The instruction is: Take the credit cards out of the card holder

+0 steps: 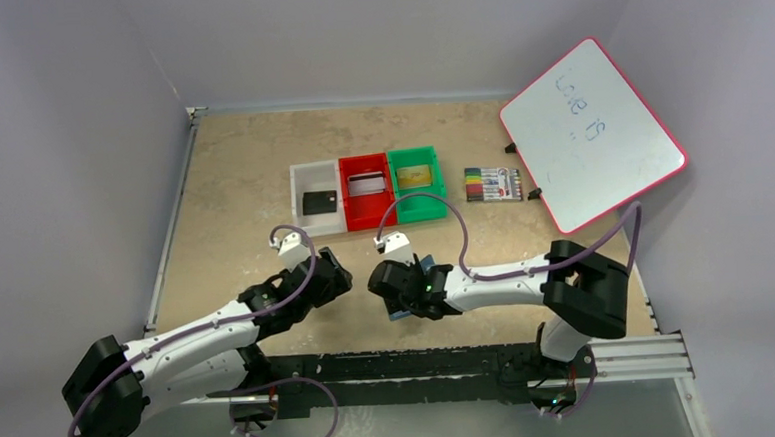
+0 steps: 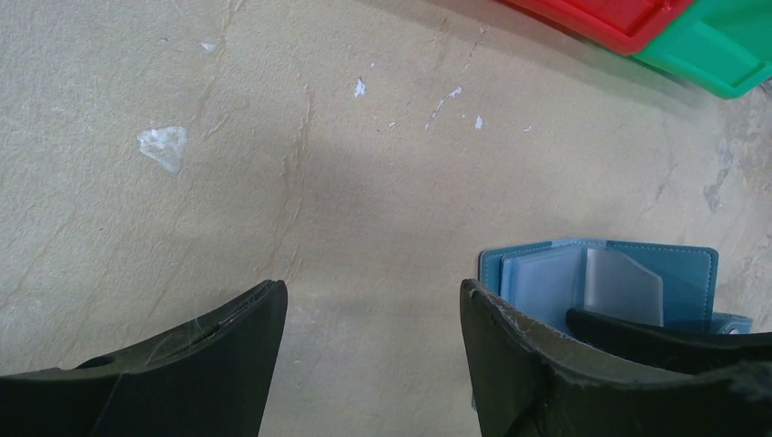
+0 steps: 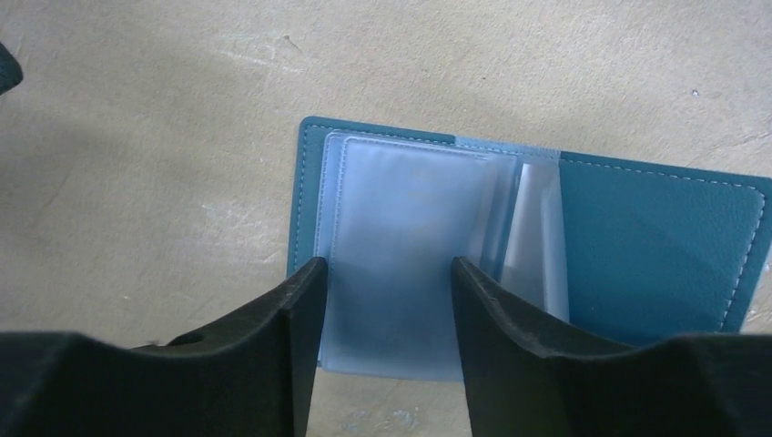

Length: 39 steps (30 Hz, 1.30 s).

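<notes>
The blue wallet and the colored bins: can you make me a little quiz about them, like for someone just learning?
1. True or false: the wallet lies shut.
2. Which color of bin holds the gold card? A white, B red, C green.
3. Fill the gap: the black card lies in the ___ bin.

Key
1. False, it lies open, clear pockets showing.
2. C, the green bin.
3. White, the white bin.
</notes>
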Available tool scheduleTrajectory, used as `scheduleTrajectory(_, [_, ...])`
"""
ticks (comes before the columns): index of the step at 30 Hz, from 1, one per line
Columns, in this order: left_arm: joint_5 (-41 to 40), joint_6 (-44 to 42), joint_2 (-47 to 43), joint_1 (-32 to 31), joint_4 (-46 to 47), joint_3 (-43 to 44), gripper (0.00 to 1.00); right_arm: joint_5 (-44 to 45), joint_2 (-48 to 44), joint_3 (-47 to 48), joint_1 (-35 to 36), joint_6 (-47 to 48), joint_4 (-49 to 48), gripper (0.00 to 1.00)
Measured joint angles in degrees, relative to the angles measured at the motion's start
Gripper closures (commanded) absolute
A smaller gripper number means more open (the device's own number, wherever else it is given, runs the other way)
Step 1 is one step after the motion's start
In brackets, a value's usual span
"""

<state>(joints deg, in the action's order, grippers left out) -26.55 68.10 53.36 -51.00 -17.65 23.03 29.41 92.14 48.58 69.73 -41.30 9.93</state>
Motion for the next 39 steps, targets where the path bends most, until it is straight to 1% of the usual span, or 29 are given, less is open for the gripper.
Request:
scheduleTrajectory(5, [0.00,0.02,-0.13,0.00,0.02,0.00,0.32,-0.87,-0.07,0.02,0.02,0.22,-0.92,0.66])
scheduleTrajectory(7, [0.00,0.02,-0.13,0.00,0.02,0.00,0.32,-1.20,-0.09,0.00,0.00,-0.15,-1.44,0.68])
scheduleTrajectory(9, [0.00,0.00,-0.13,0.00,0.02,0.00,0.32,-1.53,-0.33,-0.22,0.00,-0.46,-1.84,0.74])
scheduleTrajectory(10, [0.00,0.00,-0.13,0.00,0.02,0.00,0.32,-1.70,-0.52,-0.46,0.00,-0.74,-2.12,0.75])
scheduleTrajectory(14, [0.00,0.00,-0.15,0.00,0.00,0.00,0.32,-2.16,-1.44,-1.57,0.00,-1.38,-3.45,0.91])
scheduleTrajectory(15, [0.00,0.02,-0.15,0.00,0.02,0.00,0.32,-2.19,-1.60,-1.84,0.00,-1.55,-3.69,0.93])
scheduleTrajectory(29, [0.37,0.02,-0.35,0.00,0.02,0.00,0.32,-2.89,-5.53,-3.15,-0.98,-3.15,-4.83,0.94])
scheduleTrajectory(35, [0.57,-0.28,-1.33,0.00,0.07,0.00,0.32,-6.86,-10.32,-6.27,-1.92,-5.73,-11.37,0.93])
scheduleTrajectory(39, [3.02,-1.75,-1.75,0.00,1.84,0.02,0.32,-10.47,-12.09,-10.47,-4.57,-7.96,-16.94,0.93])
